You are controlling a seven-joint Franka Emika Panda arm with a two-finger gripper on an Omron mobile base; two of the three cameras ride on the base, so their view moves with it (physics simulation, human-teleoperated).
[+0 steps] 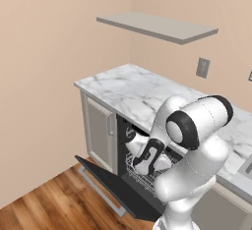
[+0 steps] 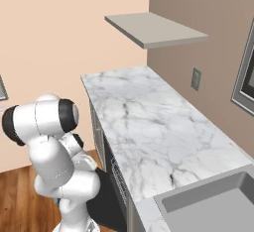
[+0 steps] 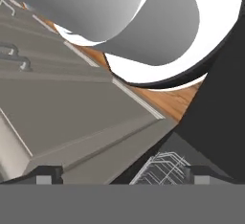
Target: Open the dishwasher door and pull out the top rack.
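Dishwasher door [image 1: 115, 185] is partly open, tilted with its outer edge raised. It is a wide matte black panel, its long axis parallel to the counter front. Its free edge points out over the wood floor [image 1: 54, 207], with the grey bar handle [image 1: 101, 189] running along that outer edge.

The gripper [image 1: 140, 167] sits low inside the dishwasher opening, above the door's inner face, with the hand angled down toward the wire. From the left base view I cannot tell whether the fingers are apart or together. In the hand view two dark fingertips [image 3: 48, 173] sit at opposite bottom corners, wide apart.

Wire rack [image 1: 147, 177] lies right under and around the gripper. It is a thin silvery-white grid basket sticking partly out of the cavity over the door. Which tier it is I cannot tell. In the hand view a patch of the wire grid [image 3: 160, 168] sits between the fingertips, nearer the right one.

Marble countertop [image 1: 133, 94] is above the gripper, white with grey veining, flat and glossy. Grey cabinet door [image 1: 98, 133] with a vertical handle stands left of the gripper. Flat grey wall shelf [image 1: 157, 26] is high above. Steel sink [image 2: 213, 203] is off to the right.
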